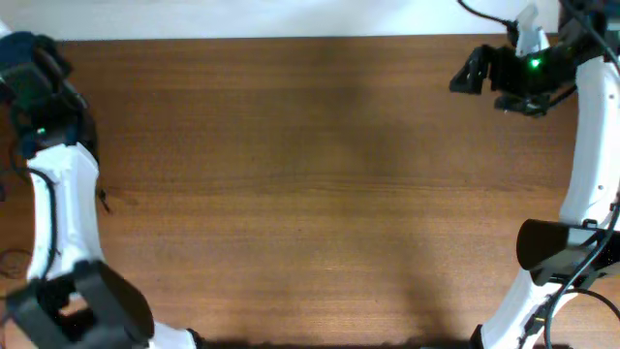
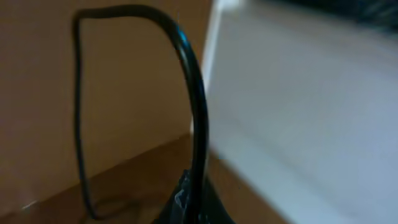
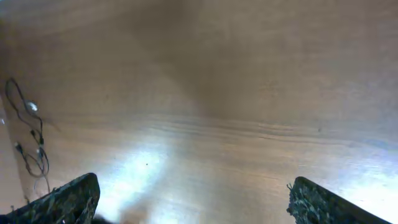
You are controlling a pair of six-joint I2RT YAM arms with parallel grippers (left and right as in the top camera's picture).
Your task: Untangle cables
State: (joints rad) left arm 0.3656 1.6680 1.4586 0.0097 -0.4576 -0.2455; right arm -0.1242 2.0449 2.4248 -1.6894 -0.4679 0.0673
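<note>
The cables (image 3: 31, 109) are too small at the right wrist view's left edge to separate; the left gripper (image 2: 193, 208) is blurred, cut off below

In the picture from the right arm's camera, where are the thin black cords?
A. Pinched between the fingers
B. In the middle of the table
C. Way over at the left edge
C: the cords lie at the far left edge of the table, well apart from the open right end effector.
</note>
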